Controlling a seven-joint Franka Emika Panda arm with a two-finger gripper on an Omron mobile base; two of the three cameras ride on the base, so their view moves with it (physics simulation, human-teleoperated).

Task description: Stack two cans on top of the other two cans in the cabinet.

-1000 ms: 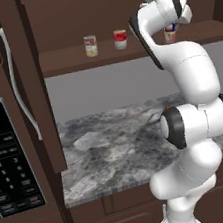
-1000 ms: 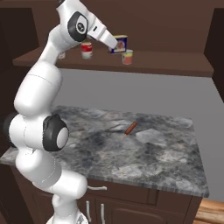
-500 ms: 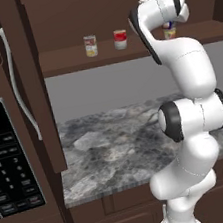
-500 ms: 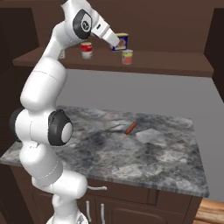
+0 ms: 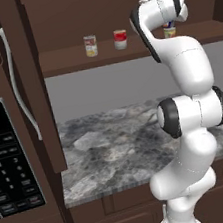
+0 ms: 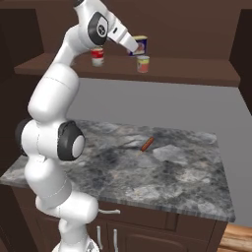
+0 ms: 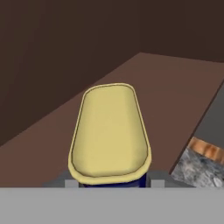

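My gripper (image 6: 136,47) is shut on the boxy blue tin (image 6: 141,45), whose yellow top (image 7: 110,130) shows between my fingertips (image 7: 70,183) in the hand view. The tin hangs directly over the small pale-yellow can (image 6: 143,64) on the cabinet shelf (image 6: 197,75); I cannot tell whether they touch. In the left base view the arm partly hides the tin (image 5: 170,24) and the pale-yellow can (image 5: 170,33). The red-and-white can (image 5: 120,39) stands on the shelf further left, apart from the cream can with a red label (image 5: 90,46).
The tall cabinet door with its white bar handle (image 5: 20,91) stands at the left, beside a black keypad appliance (image 5: 9,159). Below the shelf lies a grey stone counter (image 6: 167,177) with a small reddish sausage (image 6: 146,143) on it.
The arm's upper links have straightened and the wrist has risen slightly. The blue tin stays gripped, hardly shifted over the pale-yellow can.
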